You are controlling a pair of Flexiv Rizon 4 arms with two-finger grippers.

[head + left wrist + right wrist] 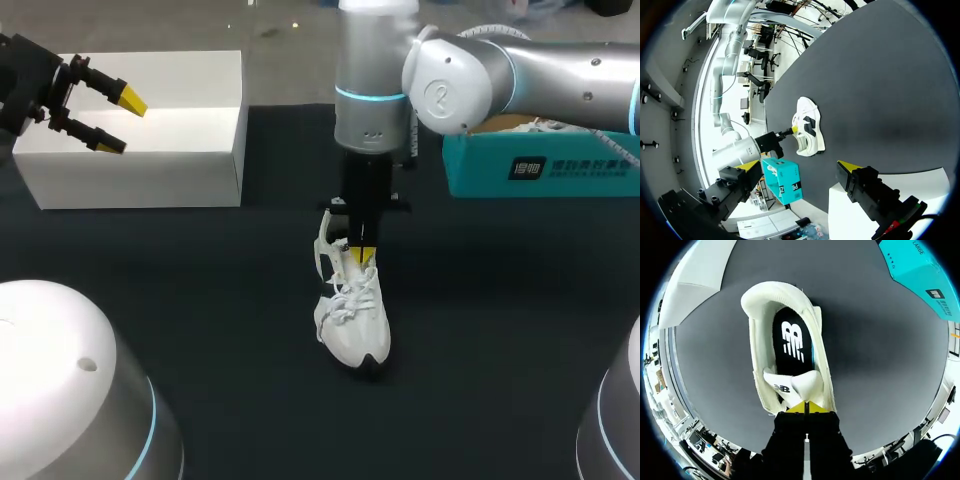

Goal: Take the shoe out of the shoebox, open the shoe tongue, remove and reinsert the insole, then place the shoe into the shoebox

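A white shoe (pixel 352 315) stands on the black table (pixel 200 300) near the middle, toe toward the front edge. My right gripper (pixel 364 257) comes straight down onto its opening and is shut on the shoe tongue (pixel 790 385). In the right wrist view the gripper (pixel 805 406) has its yellow tips pressed together at the tongue's upper edge, and the black insole (pixel 792 342) lies inside the shoe (pixel 760 365). My left gripper (pixel 122 122) hangs open and empty above the white box (pixel 140 160) at the back left. The left wrist view shows the shoe (pixel 807 125) far ahead of the left gripper (pixel 796 167).
A teal shoebox (pixel 540 165) sits at the back right, partly behind my right arm. The white box is also visible under the left gripper as a corner (pixel 845 210). Two white domed arm bases (pixel 60 390) fill the front corners.
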